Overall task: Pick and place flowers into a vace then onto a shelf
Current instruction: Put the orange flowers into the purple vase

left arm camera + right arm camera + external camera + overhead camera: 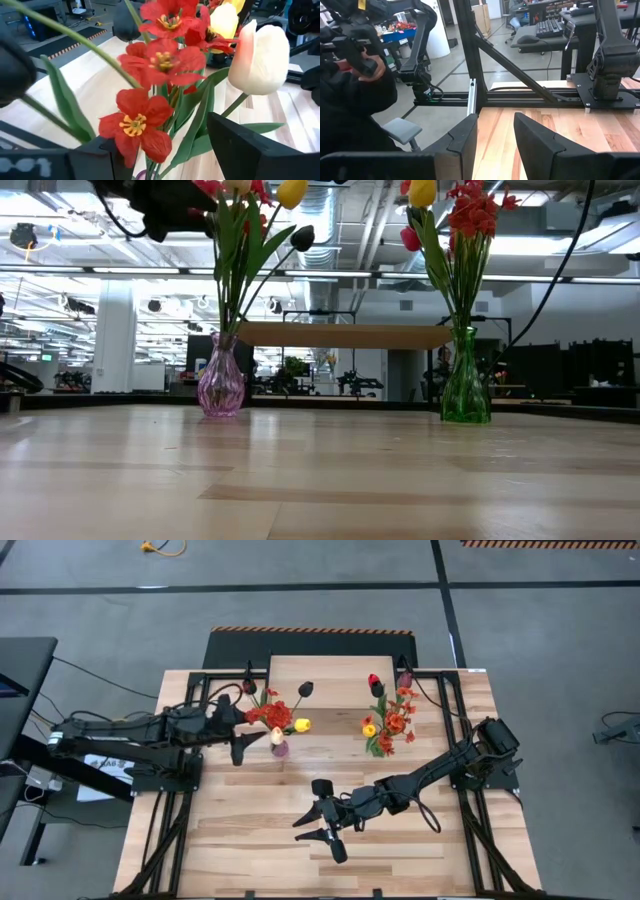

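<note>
The flowers (277, 718) stand in a pink vase (221, 388) on the tabletop (250, 850), just off the shelf's (335, 675) left front corner. The left gripper (245, 730) hovers spread around their heads, gripping nothing. More flowers fill a green vase (465, 380). The right gripper (325, 821) hangs empty, partly spread, near the front edge.

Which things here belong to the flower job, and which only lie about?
Job: flowers in pink vase; flowers in green vase; shelf; left gripper at the pink vase's bouquet.
Lying about: cables on floor; right gripper, empty, over bare table.
</note>
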`<state>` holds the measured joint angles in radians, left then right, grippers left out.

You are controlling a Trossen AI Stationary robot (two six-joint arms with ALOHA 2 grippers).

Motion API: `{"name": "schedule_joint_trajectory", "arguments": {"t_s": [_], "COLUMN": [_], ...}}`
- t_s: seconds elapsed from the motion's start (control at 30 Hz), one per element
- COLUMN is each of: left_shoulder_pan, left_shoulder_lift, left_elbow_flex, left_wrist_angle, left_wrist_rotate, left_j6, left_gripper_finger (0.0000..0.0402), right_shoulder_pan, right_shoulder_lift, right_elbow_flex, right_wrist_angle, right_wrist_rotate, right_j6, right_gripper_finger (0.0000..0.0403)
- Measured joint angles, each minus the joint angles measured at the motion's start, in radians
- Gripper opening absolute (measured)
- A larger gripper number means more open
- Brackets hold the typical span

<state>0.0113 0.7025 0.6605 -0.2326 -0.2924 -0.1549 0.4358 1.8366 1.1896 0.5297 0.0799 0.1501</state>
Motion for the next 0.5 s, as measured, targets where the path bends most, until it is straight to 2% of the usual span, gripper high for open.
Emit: {"name": "schedule_joint_trajectory", "arguments": {"t_s": [0.5], "left_shoulder_pan": [-0.059], "left_shoulder_lift": [-0.131], "left_elbow_flex": [0.0], "left_wrist_angle": [-0.047], "left_wrist_rotate": [0.0], "left_j6": [-0.031], "left_gripper_finger": [0.0216], "right_shoulder_pan": [0.0], "right_shoulder_lift": [0.0], "right_elbow_flex": [0.0], "right_wrist_angle": [0.0], "right_wrist_rotate": [0.0], "right_j6": [0.0], "right_gripper_finger": [0.0121]}}
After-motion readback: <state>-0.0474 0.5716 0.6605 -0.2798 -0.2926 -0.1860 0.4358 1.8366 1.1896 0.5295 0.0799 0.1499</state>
